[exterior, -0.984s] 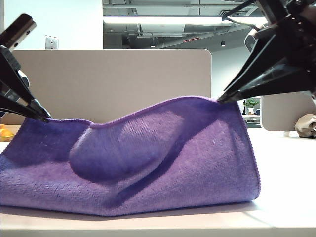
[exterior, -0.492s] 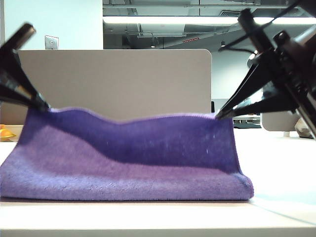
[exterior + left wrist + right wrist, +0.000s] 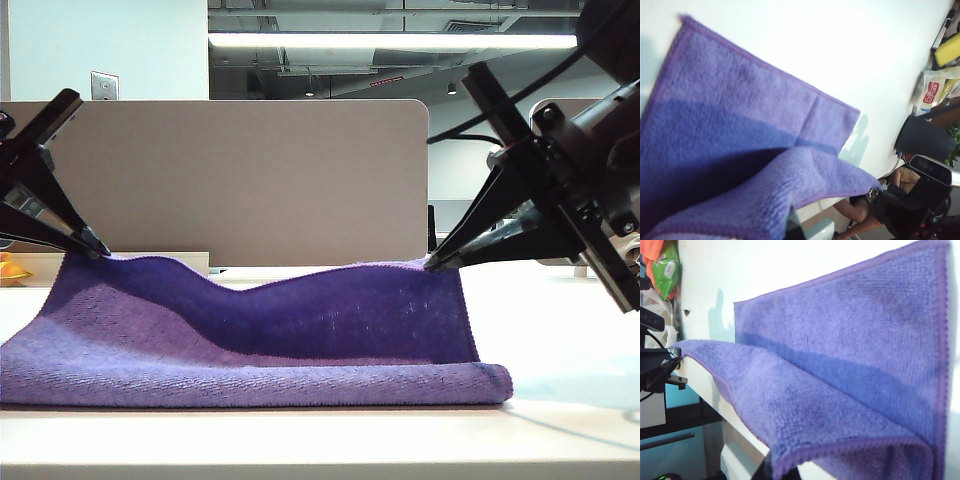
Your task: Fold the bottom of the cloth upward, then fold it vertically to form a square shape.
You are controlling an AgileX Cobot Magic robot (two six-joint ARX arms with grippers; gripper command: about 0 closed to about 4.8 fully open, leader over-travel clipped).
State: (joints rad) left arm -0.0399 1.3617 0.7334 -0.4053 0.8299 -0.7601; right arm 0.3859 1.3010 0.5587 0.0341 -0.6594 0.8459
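Exterior view: the left gripper point(image 3: 97, 252) has its fingers clenched on the upper left corner of the cloth point(image 3: 330, 330), and the right gripper point(image 3: 432, 266) has its fingers clenched on the upper right corner. Between the two corners the held edge sags slightly. Below it, the purple cloth lies doubled on the white tabletop point(image 3: 570, 330), with the fold along the near edge. Behind the tabletop stands a beige partition point(image 3: 250, 180).

Both the left end effector point(image 3: 97, 252) and the right end effector point(image 3: 432, 265) have sunk toward the desk point(image 3: 560, 330), carrying the raised hem of the purple fuzzy microfiber cloth point(image 3: 300, 340) lower, so its billowing bulge has flattened.
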